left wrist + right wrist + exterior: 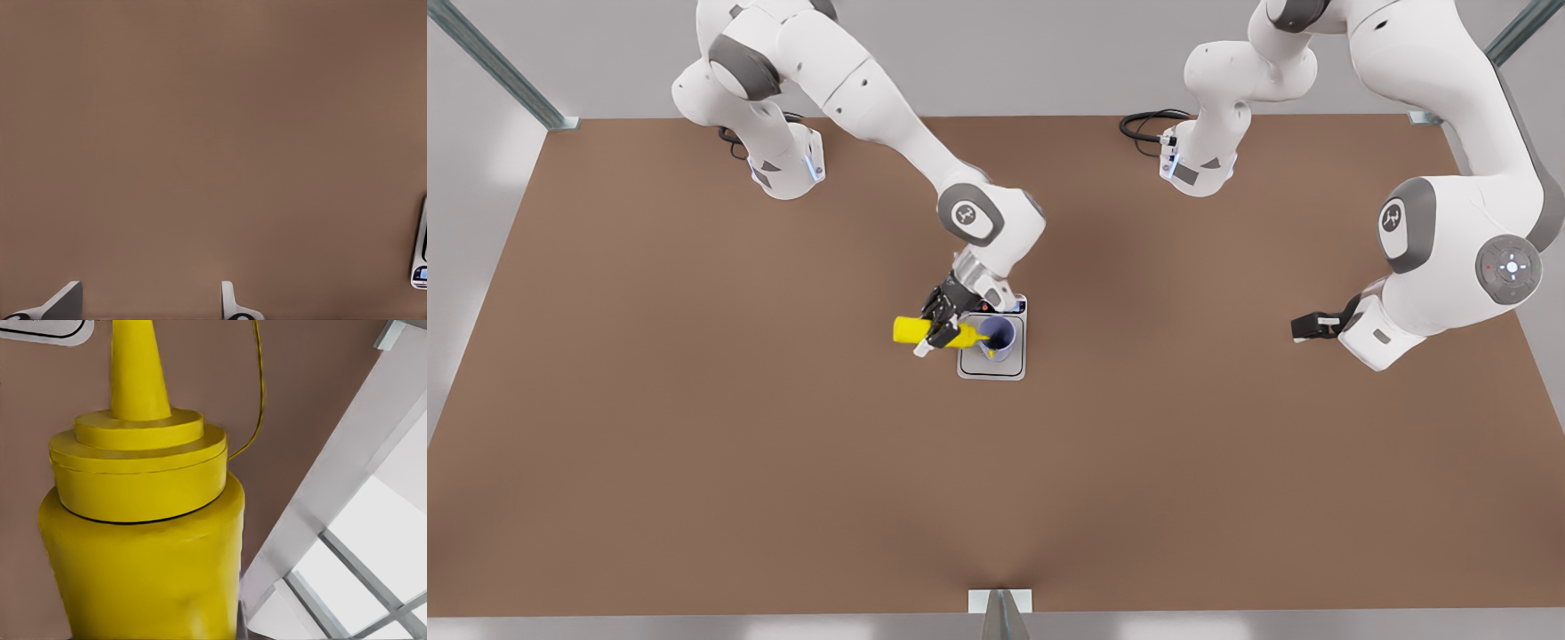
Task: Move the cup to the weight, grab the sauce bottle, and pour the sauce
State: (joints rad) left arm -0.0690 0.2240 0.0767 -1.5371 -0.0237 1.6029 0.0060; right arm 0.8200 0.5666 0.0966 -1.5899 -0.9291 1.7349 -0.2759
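Sauce bottle (919, 330) lies tipped near level in the right hand (943, 325), which is clamped on its body, nozzle at the cup's (997, 337) rim on the weight (993, 367). Risk: nozzle sits at the rim's edge, so sauce could miss onto the plate. Bottle bright yellow, stepped cap. Left hand (150, 303) waits spread wide over bare tabletop (694, 444).

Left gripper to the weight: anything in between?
Nothing: bare table in the front view. Left gripper waits open at that view's right; right gripper holds the sauce bottle over the weight.
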